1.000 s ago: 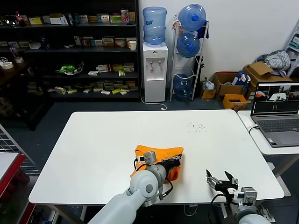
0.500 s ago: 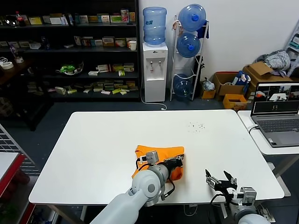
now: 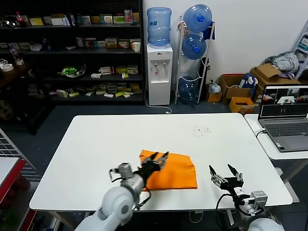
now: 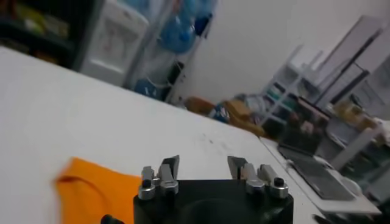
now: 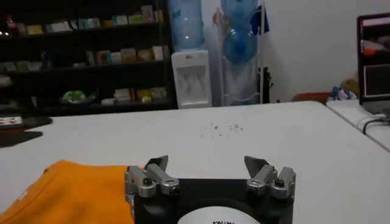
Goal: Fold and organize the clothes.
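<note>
T-shirt: the orange T-shirt [image 3: 172, 171] lies folded into a rough rectangle on the white worktop [image 3: 96, 144], near its front edge and about midway across; a small white label shows near one edge.
Left pincer: the left pincer [image 3: 159, 158] is over the shirt's left part, its fingers spread apart and holding nothing; whether the tips touch the cloth cannot be told from the head view.
Left wrist view: the left pincer's [image 4: 203, 167] fingertips stand apart with bare worktop [image 4: 91, 115] between them; the shirt [image 4: 97, 192] shows only as an orange patch beside and below the fingers, not gripped.
Right pincer: the right pincer [image 3: 226, 174] hovers above the worktop to the right of the shirt, well clear of it, fingers wide and empty.
Right wrist view: the right pincer [image 5: 210, 165] is spread wide; the shirt [image 5: 73, 195] fills the lower corner on one side, showing a rounded folded edge that the head view flattens.
In head and right wrist views: a laptop [image 3: 285, 118] on a side table to the right, a water dispenser [image 3: 159, 57] and shelves [image 3: 72, 53] behind.
Shared detail: a scatter of small dark specks [image 3: 201, 130] on the far worktop, seen also in the right wrist view [image 5: 222, 127].
</note>
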Controlling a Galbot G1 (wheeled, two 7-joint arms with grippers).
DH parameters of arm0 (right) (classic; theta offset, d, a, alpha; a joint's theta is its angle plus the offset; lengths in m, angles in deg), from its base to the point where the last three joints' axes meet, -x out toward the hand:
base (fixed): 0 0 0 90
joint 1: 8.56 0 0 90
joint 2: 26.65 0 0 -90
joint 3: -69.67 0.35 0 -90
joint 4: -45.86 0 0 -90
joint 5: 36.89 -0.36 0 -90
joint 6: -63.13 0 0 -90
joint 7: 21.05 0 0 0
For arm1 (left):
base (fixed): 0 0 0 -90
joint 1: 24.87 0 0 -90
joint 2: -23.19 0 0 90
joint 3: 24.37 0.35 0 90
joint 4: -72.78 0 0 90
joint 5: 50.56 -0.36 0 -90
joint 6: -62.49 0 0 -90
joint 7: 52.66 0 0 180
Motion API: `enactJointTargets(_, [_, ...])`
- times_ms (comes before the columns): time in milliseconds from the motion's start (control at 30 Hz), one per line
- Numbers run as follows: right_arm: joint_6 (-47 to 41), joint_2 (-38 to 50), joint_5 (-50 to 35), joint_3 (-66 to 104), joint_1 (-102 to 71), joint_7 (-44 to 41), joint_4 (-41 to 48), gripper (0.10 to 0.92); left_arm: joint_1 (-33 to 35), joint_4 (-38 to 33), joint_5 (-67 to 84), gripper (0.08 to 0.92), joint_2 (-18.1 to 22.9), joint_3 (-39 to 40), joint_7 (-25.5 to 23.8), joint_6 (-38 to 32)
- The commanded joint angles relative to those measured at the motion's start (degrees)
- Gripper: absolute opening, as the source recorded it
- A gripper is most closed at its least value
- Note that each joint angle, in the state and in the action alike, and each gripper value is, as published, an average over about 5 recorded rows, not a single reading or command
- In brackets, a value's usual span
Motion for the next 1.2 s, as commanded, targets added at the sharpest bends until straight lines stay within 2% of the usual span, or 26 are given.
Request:
enactJointTargets(33, [10.98, -2.47, 2.69, 6.86, -2.11, -7.52, 2.36, 0.823, 31.52, -4.68, -22.90, 0.684, -3.30, -32.43, -19.65, -26.04])
enactJointTargets(133, [12.67, -3.69, 3.58, 9.35, -3.91, -8.01, 2.63, 0.823, 32.87, -5.01, -24.55, 0.766, -0.24, -34.11, -20.44, -27.48])
enactJointTargets(233, [15.37, -5.16, 6.26, 11.24, -5.50, -8.67, 3.21, 0.823, 32.98, -5.29, -24.95, 0.813, 1.95, -34.44, -20.80, -27.32])
enactJointTargets(433, [19.39, -8.46, 10.66, 12.95, -7.65, -9.83, 3.09, 0.823, 32.95, -5.40, -24.53, 0.822, 1.99, -35.37, -21.42, -26.85])
enactJointTargets(700, [20.53, -10.12, 11.46, 13.12, -7.97, -10.09, 3.34, 0.823, 32.95, -5.30, -22.89, 0.823, 0.83, -34.43, -21.25, -26.29])
enactJointTargets(1200, [20.58, -10.76, 11.63, 13.47, -7.46, -9.76, 3.95, 0.823, 32.45, -5.38, -23.58, 0.823, 3.03, -35.13, -19.59, -26.19])
